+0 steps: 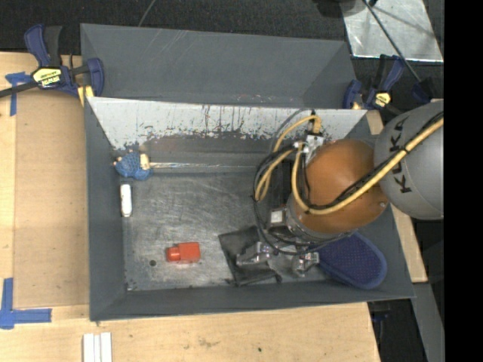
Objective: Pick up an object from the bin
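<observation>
The gripper (pixel 283 261) is hanging over a black flat piece (pixel 241 249) near the middle of the bin's (pixel 106 225) front side, with a blue oval pad (pixel 358 264) lying beside it. Whether the gripper is parted or closed cannot be told.

Printed in black on the grey arm (pixel 416 191): "KUK", large block letters turned sideways and running up the shell, whatever follows too unclear to read, with a yellow cable (pixel 411 146) crossing just beside the lettering.
</observation>
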Motion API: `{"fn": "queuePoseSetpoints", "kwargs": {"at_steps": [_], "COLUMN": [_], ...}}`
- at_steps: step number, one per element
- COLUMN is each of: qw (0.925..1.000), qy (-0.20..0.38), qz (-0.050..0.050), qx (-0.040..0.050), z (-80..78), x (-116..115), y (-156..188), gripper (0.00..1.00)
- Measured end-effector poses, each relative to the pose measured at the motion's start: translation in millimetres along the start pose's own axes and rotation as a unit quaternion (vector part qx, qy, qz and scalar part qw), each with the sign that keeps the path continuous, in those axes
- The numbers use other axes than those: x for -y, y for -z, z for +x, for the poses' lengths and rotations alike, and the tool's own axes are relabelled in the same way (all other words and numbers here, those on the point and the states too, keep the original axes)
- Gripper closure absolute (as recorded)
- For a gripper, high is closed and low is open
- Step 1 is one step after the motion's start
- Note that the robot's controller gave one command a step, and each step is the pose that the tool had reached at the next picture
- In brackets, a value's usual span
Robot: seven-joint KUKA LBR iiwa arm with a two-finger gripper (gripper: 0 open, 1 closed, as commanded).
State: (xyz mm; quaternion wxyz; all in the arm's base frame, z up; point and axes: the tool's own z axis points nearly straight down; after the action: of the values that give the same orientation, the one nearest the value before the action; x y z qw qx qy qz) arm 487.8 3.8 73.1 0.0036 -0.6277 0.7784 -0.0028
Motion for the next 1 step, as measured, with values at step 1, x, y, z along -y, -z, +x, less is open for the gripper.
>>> {"fn": "queuePoseSetpoints", "kwargs": {"at_steps": [1], "qw": [0.9700], "qy": [0.243], "qz": [-0.001], "qx": [-0.0008], "z": [-46.9], "x": [-10.5], "y": [-0.3], "gripper": [0.00]}}
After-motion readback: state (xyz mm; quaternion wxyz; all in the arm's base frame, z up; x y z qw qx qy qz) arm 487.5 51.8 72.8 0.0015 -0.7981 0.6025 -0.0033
